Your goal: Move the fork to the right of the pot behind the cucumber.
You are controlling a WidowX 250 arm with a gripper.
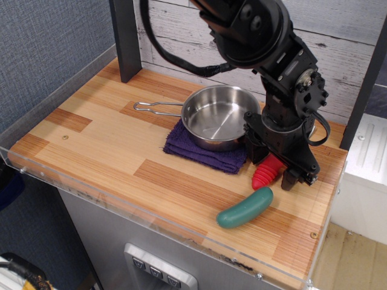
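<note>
The fork's red ribbed handle pokes out below my black gripper, low over the wood to the right of the pot and just behind the cucumber. The fingers are opening around the handle; the tines are hidden by the gripper. The pot, a shiny steel pan with a wire handle pointing left, rests partly on a purple cloth. The teal-green cucumber lies near the front right of the table.
The wooden table has a clear plastic rim along its front and left edges. A dark post stands at the back left. A white plank wall runs behind. A white unit stands beyond the right edge.
</note>
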